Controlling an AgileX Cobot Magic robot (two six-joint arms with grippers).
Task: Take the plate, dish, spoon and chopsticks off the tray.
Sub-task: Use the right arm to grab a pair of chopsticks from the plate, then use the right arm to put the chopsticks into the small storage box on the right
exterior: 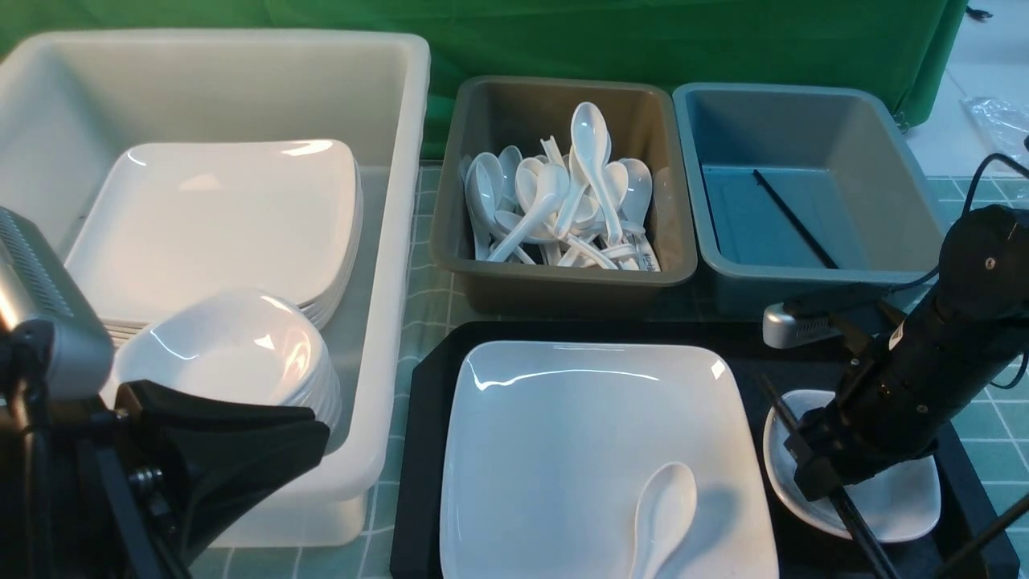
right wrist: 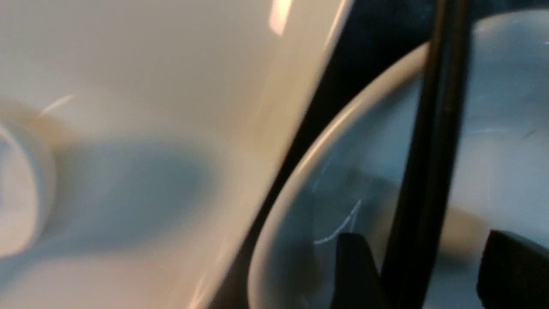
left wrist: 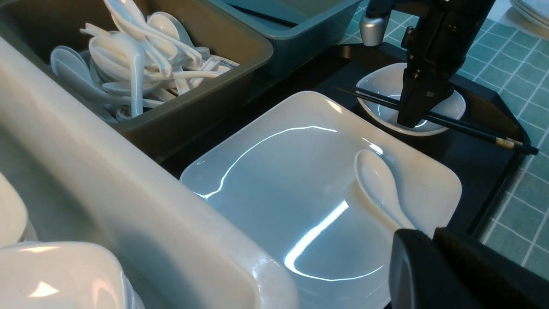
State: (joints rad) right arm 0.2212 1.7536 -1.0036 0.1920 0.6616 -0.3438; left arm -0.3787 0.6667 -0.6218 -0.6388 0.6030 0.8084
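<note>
Left hand (exterior: 313, 434) closed near white tub (exterior: 402, 241); right hand (exterior: 816, 482) low over dish (exterior: 900, 498), open astride chopsticks (left wrist: 472, 128).

The spoon (exterior: 663, 507) is cut off below; the right arm (exterior: 924, 370) hides part of the dish (exterior: 900, 498).

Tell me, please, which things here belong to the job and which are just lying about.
Job: plate, dish, spoon, chopsticks, tray.
Also for the job: white tub of stacked plates, brown tub of spoons, blue-grey tub.
</note>
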